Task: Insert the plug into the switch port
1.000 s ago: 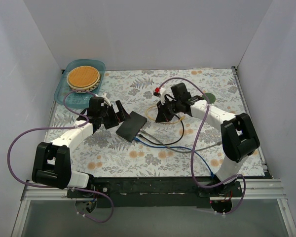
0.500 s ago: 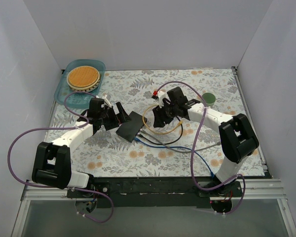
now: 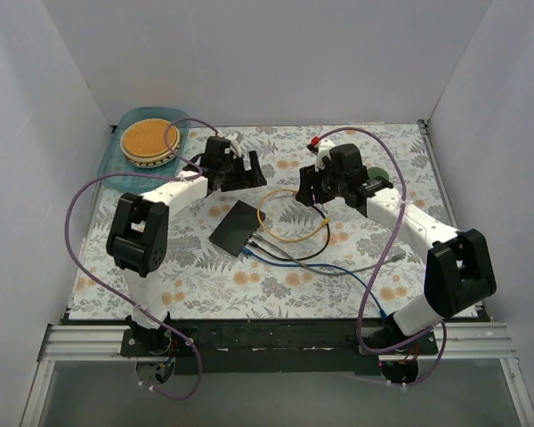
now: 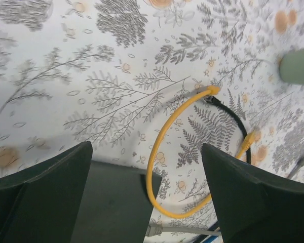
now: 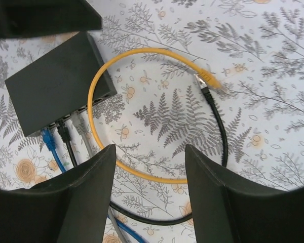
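The switch (image 3: 238,226) is a flat black box lying on the flowered table, also seen in the left wrist view (image 4: 111,202) and the right wrist view (image 5: 55,86). A yellow cable (image 3: 289,237) curls in a loop just right of it. Its plug (image 5: 209,79) lies loose on the table, touching nothing but a black cable's end (image 5: 205,92). My left gripper (image 3: 249,169) hovers open behind the switch, empty (image 4: 146,147). My right gripper (image 3: 314,189) hangs open above the loop, holding nothing (image 5: 149,148).
Blue, black and grey cables (image 3: 265,252) are plugged into the switch's near edge and trail right. A teal tray (image 3: 180,118) with a wooden plate sits at the back left. A green disc (image 3: 380,173) lies behind the right arm.
My right gripper has opened and lifted back from the yellow cable. My left arm has swung from the switch's left side to behind it. The yellow loop now lies flatter.
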Controlling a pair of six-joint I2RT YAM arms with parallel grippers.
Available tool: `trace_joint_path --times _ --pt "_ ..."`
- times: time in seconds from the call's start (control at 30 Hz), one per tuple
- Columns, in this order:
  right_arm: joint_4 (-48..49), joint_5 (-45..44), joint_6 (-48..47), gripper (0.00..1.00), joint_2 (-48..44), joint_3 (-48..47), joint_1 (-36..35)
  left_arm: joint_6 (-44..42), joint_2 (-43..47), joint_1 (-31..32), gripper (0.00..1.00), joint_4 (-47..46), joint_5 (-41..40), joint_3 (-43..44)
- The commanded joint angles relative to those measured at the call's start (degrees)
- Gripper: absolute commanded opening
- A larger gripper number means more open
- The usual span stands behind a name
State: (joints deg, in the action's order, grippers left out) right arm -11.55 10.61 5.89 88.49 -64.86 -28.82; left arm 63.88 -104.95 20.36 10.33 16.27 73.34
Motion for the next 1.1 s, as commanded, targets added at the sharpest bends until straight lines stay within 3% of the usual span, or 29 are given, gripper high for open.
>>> trace_joint_path --times 0.0,0.1,0.23,0.33,0.37,0.47,0.6,0.77,1.07 --pt "0.66 -0.86 4.12 0.64 -2.88 0.96 3.32 -7.09 -7.10 4.50 0.88 3.56 -3.00 8.65" --pt "1.18 2.55 6.05 0.64 -4.72 2.02 6.04 -9.20 -11.68 5.39 0.85 3.12 -2.74 10.59" --pt "3.55 7.14 7.99 0.64 -5.78 4.04 8.34 -10.00 -13.71 5.57 0.74 0.32 1.03 9.02" --pt "3.99 8.55 8.35 0.64 -5.78 4.83 8.69 -9.39 -13.44 5.74 0.44 -2.59 4.02 7.17" --pt "4.60 8.90 8.61 0.64 -5.87 5.01 8.78 -9.04 -13.27 5.83 0.25 -3.12 4.29 7.17" --pt "6.44 11.52 10.80 0.64 -5.96 6.41 9.22 -6.76 -12.65 6.01 0.00 -3.73 5.96 7.69" --pt "11.71 15.31 14.40 0.66 -5.96 8.17 9.83 -1.93 -6.27 6.79 0.00 -7.06 3.60 4.10" --pt "19.54 20.39 19.32 0.69 -4.29 8.70 10.18 5.63 3.77 7.41 0.00 -14.01 -2.73 -7.41" --pt "40.53 30.34 35.84 0.69 5.73 7.73 9.05 12.32 15.73 13.39 0.00 -14.72 -15.57 -15.95"
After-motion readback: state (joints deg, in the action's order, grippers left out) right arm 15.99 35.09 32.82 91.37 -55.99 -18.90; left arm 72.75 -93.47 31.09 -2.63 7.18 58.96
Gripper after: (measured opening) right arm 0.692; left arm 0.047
